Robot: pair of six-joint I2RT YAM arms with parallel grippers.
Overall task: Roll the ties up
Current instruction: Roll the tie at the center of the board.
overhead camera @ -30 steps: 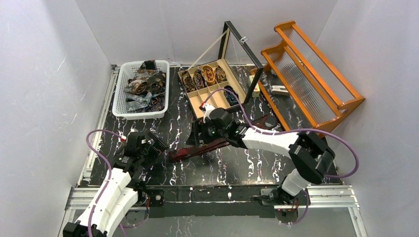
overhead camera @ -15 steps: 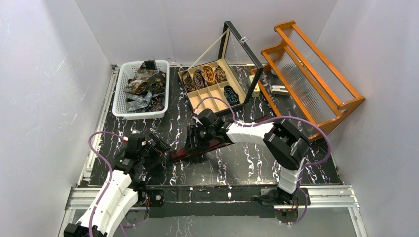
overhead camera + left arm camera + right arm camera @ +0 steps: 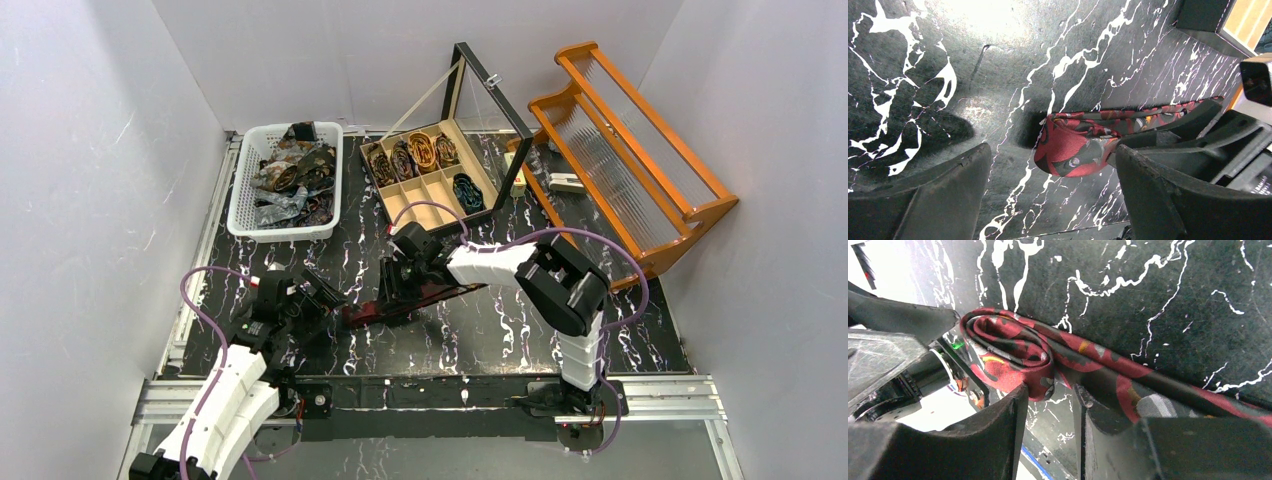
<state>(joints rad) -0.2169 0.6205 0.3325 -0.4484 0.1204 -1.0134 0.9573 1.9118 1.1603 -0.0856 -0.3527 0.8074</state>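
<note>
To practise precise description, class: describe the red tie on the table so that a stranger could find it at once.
Find the black, white-veined table; in front of the wooden compartment box lies one long tie, running diagonally. It alone is red and stretched out, one end curled; the other ties sit coiled in the box or heaped in the white basket.

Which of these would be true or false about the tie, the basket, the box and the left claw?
1. The red patterned fabric tie lies on the black marbled table. True.
2. The white plastic basket is empty. False: the basket holds a heap of ties.
3. The glass lid of the wooden divided box is shut. False: the lid stands open.
4. The left claw is open. True.
</note>
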